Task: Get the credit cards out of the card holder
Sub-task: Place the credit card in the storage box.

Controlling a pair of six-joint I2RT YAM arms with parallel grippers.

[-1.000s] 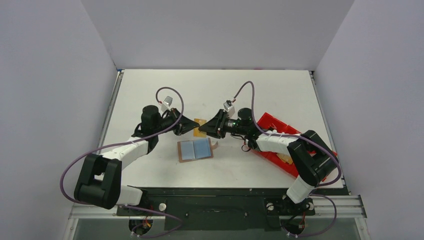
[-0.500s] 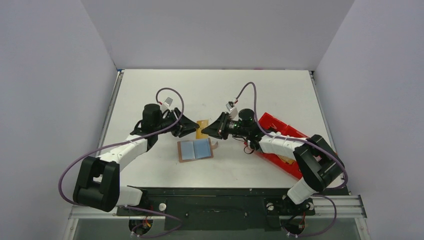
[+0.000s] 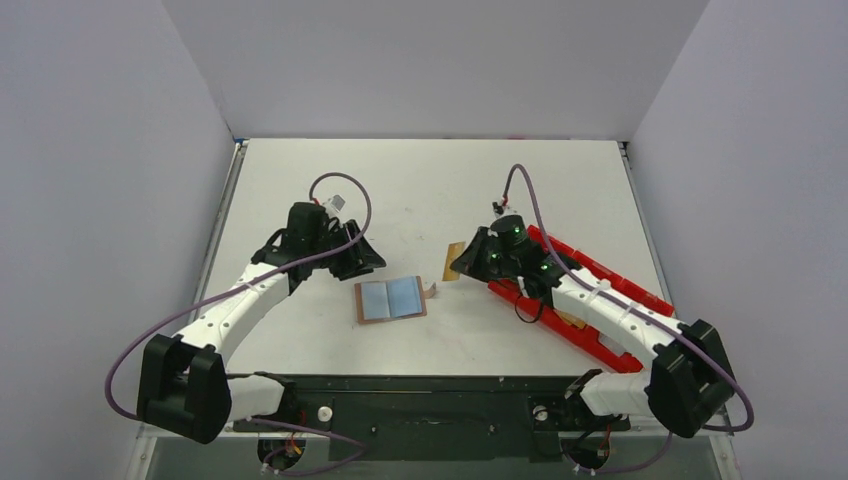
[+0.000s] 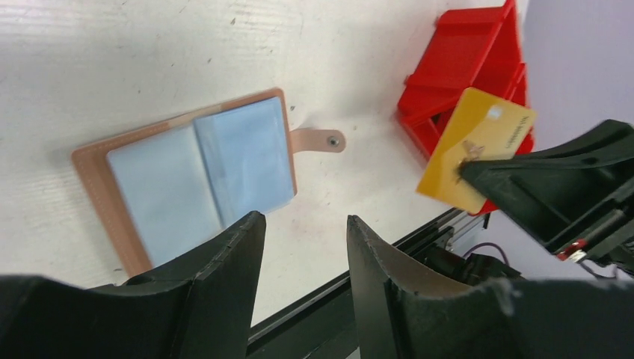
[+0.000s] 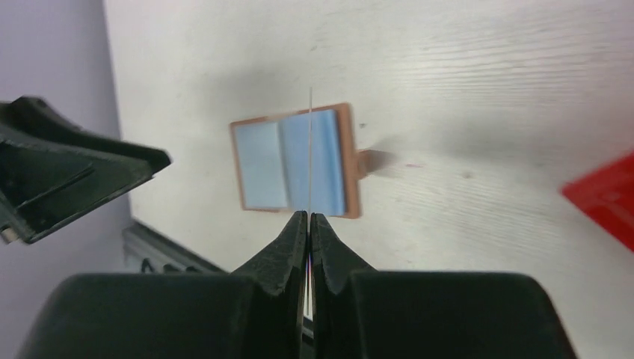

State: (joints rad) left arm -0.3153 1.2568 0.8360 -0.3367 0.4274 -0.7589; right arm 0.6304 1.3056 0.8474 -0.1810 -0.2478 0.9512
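Observation:
The card holder [image 3: 390, 298] lies open on the table, a brown bifold with light blue panels and its strap tab [image 4: 318, 140] sticking out. My right gripper [image 3: 466, 262] is shut on a yellow credit card [image 3: 453, 263], held in the air to the right of the holder, beside the red tray. In the left wrist view the yellow credit card [image 4: 478, 149] shows its face. It appears edge-on as a thin line [image 5: 310, 149] above the card holder [image 5: 295, 161] in the right wrist view. My left gripper [image 3: 368, 262] hangs open and empty just behind the holder's left end.
A long red plastic tray [image 3: 600, 285] lies diagonally at the right under my right arm, with something pale inside; its end [image 4: 471, 67] also shows in the left wrist view. The table's black front rail [image 3: 430, 385] runs along the near edge.
The left gripper opened, let go of the yellow card and drew back left. The right gripper closed on the card and carried it right, toward the red tray.

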